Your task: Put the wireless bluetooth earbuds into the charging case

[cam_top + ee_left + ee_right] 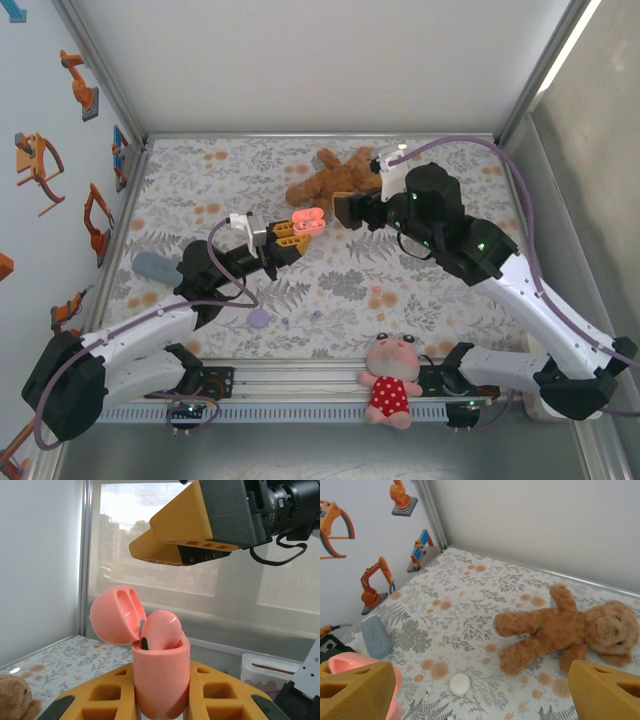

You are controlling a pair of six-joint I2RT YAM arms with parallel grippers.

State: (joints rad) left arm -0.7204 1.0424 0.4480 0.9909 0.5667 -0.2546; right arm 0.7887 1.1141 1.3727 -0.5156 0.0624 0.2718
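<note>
Earbud (161, 629): pink, standing in the open pink case (161, 680), held above the middle of the table (430, 290).
Seating: head proud of the rim; I judge it not fully home.
Left gripper (290, 233): clamped on the case body.
Right gripper (342, 210): jaws wide apart, holding nothing.
Handling: I judge it light, hard, glossy and slip-prone; pinch the rounded head and press gently.

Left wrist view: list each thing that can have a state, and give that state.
pink charging case: lid open, upright.
pink earbud: sitting in the case, top protruding.
left gripper: jaws shut on the pink charging case.
right gripper: jaws open, empty.
</note>
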